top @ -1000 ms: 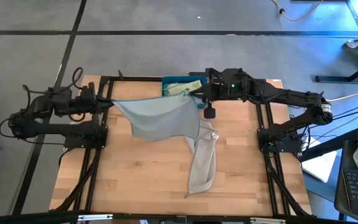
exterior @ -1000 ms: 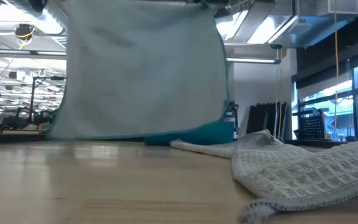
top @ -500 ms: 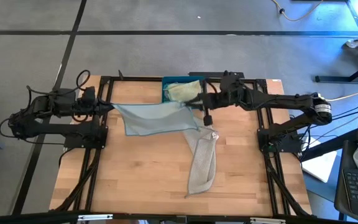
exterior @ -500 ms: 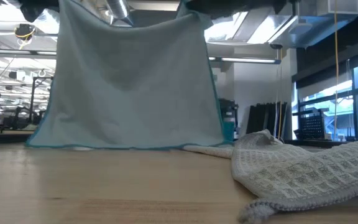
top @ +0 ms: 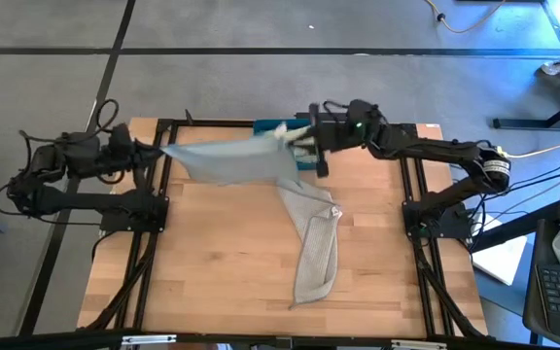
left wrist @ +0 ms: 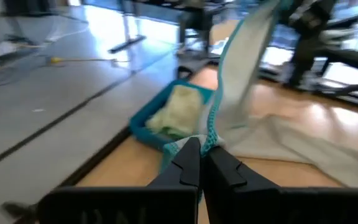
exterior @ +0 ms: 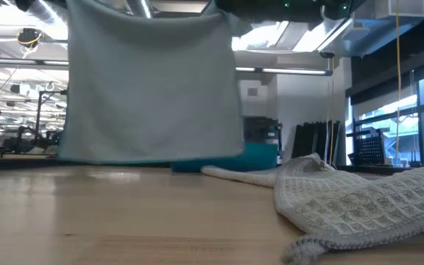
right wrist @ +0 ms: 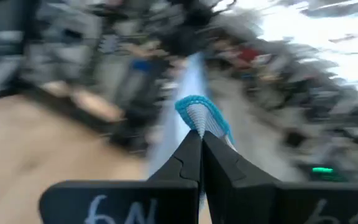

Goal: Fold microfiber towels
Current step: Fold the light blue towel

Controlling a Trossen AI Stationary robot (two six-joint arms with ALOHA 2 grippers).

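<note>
A pale blue microfiber towel [top: 229,160] with a teal hem hangs spread in the air over the table's far part, its lower edge [exterior: 149,157] clear of the wood. My left gripper [top: 159,150] is shut on its left top corner. My right gripper [top: 297,142] is shut on its right top corner. A grey-beige waffle towel [top: 315,248] lies crumpled on the table toward the right. A pale green towel [left wrist: 178,112] lies in the teal bin [top: 265,125] at the far edge. My left gripper pinches the pale blue towel's hemmed corner [left wrist: 211,133] between its two fingers, coming nearly level from the table's left. The cloth runs away from the fingers and hangs below them. My right gripper pinches the opposite hemmed corner [right wrist: 197,112] between its two fingers, coming level from the right. The corner's tip sticks out past the fingertips, and the top edge between the two grippers sags a little.
The teal bin [exterior: 260,155] stands right behind the hanging towel. The grey-beige towel [exterior: 359,206] takes up the right middle of the table. Bare wood [top: 202,262] lies to the left and near side. Black frame rails [top: 408,194] run along both sides.
The towel first sank until its lower edge brushed the table, then came up again. Both grippers went toward the far edge, the left also toward the left edge, and the right gripper turned. The towel swung toward the bin and now hangs clear.
</note>
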